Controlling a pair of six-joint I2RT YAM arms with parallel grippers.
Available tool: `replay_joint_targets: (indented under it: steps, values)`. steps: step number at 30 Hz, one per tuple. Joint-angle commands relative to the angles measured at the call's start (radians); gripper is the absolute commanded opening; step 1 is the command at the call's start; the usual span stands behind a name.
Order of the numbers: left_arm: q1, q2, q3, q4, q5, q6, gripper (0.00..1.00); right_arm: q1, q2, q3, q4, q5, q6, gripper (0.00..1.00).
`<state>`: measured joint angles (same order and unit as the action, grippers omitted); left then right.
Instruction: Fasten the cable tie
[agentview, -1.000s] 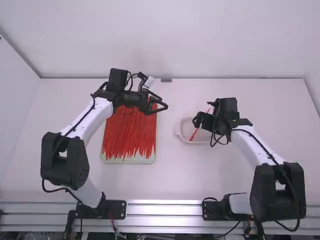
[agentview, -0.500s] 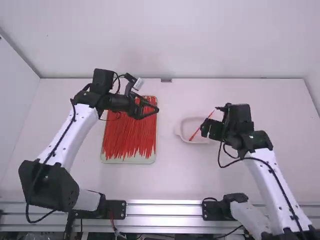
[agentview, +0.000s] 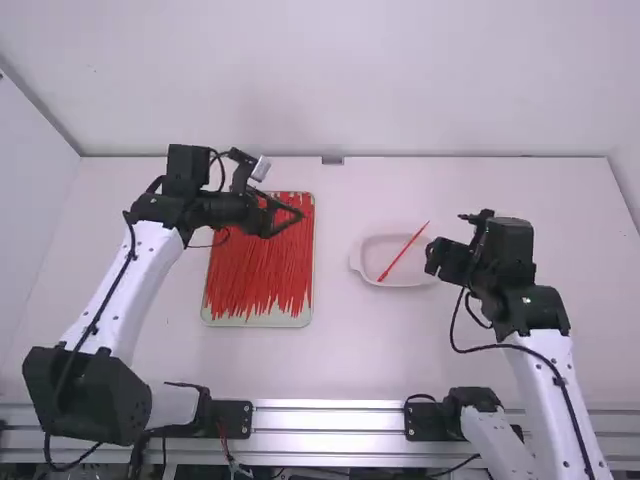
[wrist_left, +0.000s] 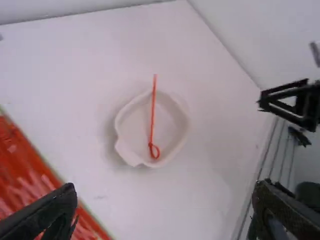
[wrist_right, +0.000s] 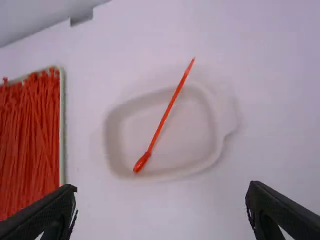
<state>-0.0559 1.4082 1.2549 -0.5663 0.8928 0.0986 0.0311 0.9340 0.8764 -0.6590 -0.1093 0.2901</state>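
Observation:
A red cable tie (agentview: 403, 252) lies slantwise in a small white dish (agentview: 362, 262), one end closed into a small loop (wrist_left: 154, 150) and its tail (wrist_right: 187, 67) sticking out over the rim. My right gripper (agentview: 441, 260) stands open just right of the dish, not touching it. Over the far end of the tray of red ties (agentview: 258, 270), my left gripper (agentview: 285, 222) is open with nothing in it. Both wrist views look at the dish (wrist_left: 126, 151) (wrist_right: 222, 120) from a distance, between widely spread fingers (wrist_left: 47, 210) (wrist_right: 47, 207).
The pale tray (agentview: 306, 318) holding dozens of red ties (wrist_right: 30, 135) sits left of the dish. A small grey bracket (agentview: 333, 158) is at the table's back edge. White walls enclose the table at the back and left.
The right gripper has drawn back from over the dish to its right, leaving the tie lying in it. The left gripper has pulled back leftward over the tray.

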Motion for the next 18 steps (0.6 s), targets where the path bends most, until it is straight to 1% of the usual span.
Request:
replay_joint_targets:
  steps: [1, 4, 6, 13, 18]
  values:
    - [0.039, -0.064, -0.033, 0.021, -0.043, -0.051, 0.89, -0.031, -0.043, -0.043, 0.023, 0.058, -0.055, 0.87]
    - [0.056, -0.114, -0.083, 0.071, -0.093, -0.099, 0.84, -0.031, -0.099, -0.100, 0.079, 0.109, -0.111, 0.82]
    - [0.056, -0.139, -0.108, 0.096, -0.118, -0.099, 0.81, -0.031, -0.129, -0.129, 0.108, 0.109, -0.140, 0.79]
    - [0.056, -0.271, -0.240, 0.228, -0.250, -0.099, 0.68, -0.031, -0.281, -0.281, 0.260, 0.109, -0.290, 0.64]
    - [0.056, -0.368, -0.337, 0.325, -0.347, -0.099, 0.58, -0.031, -0.388, -0.389, 0.368, 0.109, -0.290, 0.53]
